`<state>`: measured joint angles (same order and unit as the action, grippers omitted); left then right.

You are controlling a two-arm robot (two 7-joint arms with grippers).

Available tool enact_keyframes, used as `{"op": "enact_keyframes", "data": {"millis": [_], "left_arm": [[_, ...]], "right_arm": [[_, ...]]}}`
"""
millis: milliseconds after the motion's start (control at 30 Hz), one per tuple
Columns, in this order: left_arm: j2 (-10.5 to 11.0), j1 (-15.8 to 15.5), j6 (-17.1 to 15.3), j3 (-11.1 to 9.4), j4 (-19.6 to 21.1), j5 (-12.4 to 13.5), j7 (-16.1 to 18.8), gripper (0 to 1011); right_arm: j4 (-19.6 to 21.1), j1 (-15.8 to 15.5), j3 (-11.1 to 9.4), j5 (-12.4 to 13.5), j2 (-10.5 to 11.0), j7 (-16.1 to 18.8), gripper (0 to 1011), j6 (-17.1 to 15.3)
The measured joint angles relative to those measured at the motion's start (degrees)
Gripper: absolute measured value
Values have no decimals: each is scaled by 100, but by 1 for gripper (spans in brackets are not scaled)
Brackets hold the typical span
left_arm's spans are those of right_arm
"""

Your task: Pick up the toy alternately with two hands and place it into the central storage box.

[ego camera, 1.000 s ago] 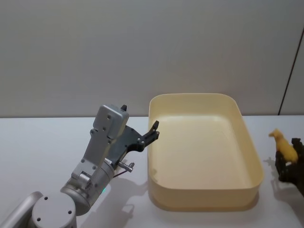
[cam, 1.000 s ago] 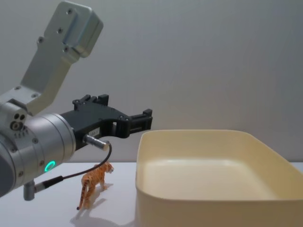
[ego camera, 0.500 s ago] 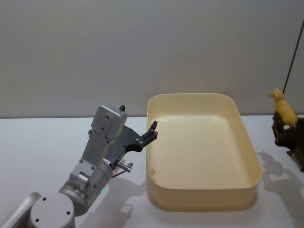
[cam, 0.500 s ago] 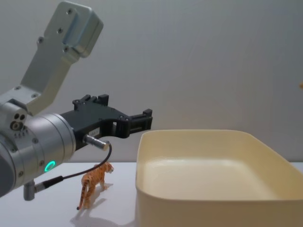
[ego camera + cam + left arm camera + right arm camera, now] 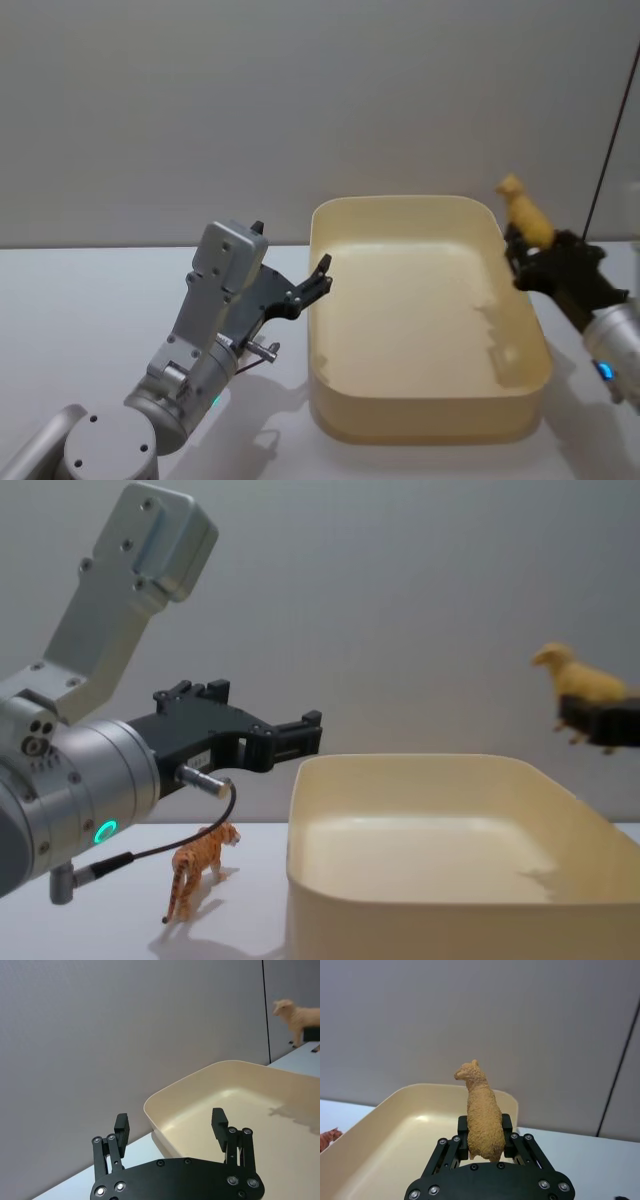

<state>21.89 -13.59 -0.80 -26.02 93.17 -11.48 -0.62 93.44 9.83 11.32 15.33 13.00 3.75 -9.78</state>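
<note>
Right gripper [image 5: 524, 246] clamped on toy alpaca [image 5: 524, 211], held upright above storage box [image 5: 430, 421] right rim. Left gripper [image 5: 170, 1121] spread wide, empty, beside left rim. Toy tiger [image 5: 200, 864] on desk, left of box.

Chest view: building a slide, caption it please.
Right gripper holds a tan toy animal above the rim of the storage box; open left gripper hovers near a toy tiger.

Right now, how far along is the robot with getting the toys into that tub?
Early on. Done: nothing, no toy lies in the cream storage box yet. In hand: the right gripper is shut on a tan alpaca toy, raised above the box's right rim. To do: release it, then the tiger toy standing on the table left of the box, near the open left gripper.
</note>
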Motion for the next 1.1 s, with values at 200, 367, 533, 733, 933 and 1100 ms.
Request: {"op": "enact_keyframes", "data": {"millis": [200, 367, 533, 733, 933, 1100], "left_arm": [[0, 0, 0, 0, 0, 0, 0, 1001], [0, 0, 0, 0, 0, 0, 0, 1001], [0, 0, 0, 0, 0, 0, 0, 1001], [0, 0, 0, 0, 0, 0, 0, 1001], [0, 0, 0, 0, 0, 0, 0, 1001], [0, 0, 0, 0, 0, 0, 0, 1001]], "right_arm": [[-441, 332, 172, -240, -230, 266, 453, -234], [-666, 491, 254, -359, -342, 392, 595, -339], [-823, 607, 312, -444, -425, 487, 738, -412], [-835, 626, 301, -447, -424, 499, 900, -425], [-669, 532, 175, -307, -306, 353, 1001, -370], [-438, 369, -5, -129, -131, 167, 1001, -338]]}}
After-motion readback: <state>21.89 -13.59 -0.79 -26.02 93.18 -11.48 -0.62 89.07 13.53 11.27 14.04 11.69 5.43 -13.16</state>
